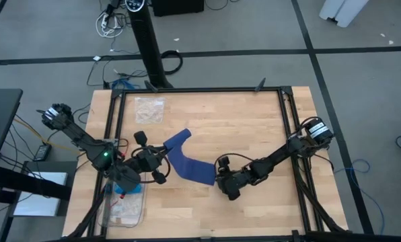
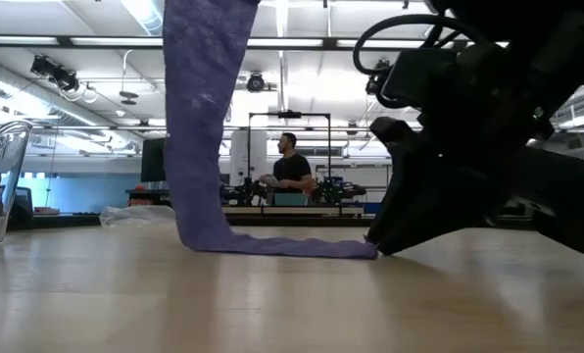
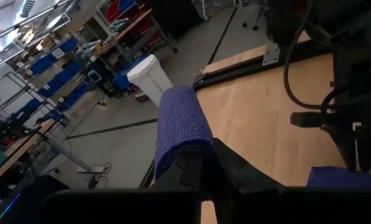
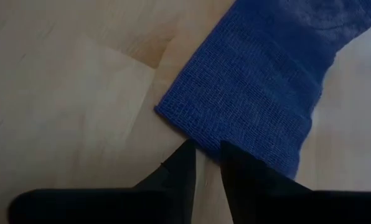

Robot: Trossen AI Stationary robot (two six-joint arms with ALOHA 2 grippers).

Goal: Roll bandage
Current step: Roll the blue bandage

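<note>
The bandage [image 1: 187,161] is lying unrolled near the middle of the table [image 1: 254,114], bent into an L. One end is lifted off the wood toward the left; the other end is lying flat on the wood toward the right.

The left gripper [image 1: 161,160] is sitting at the left part of the table, just beside the raised end. In the left wrist view its fingers [image 3: 195,174] are clamped narrow on the bandage [image 3: 182,127], which is draping up and over them. In the low view the bandage [image 2: 209,127] is rising as a tall strip from the table out of the top of the picture, with its flat end running right along the wood.

The right gripper [image 1: 221,176] is resting low at the flat end. In the right wrist view its fingers [image 4: 180,171] are nearly together, tips at the near edge of the bandage [image 4: 254,93]; whether they are pinching the cloth I cannot tell.

A clear bag [image 1: 150,109] is lying at the far left of the table, well apart from the bandage. A clear plastic box is lying at the near left edge, under the left arm.

A person [image 2: 291,167] is standing in the room beyond the table.
</note>
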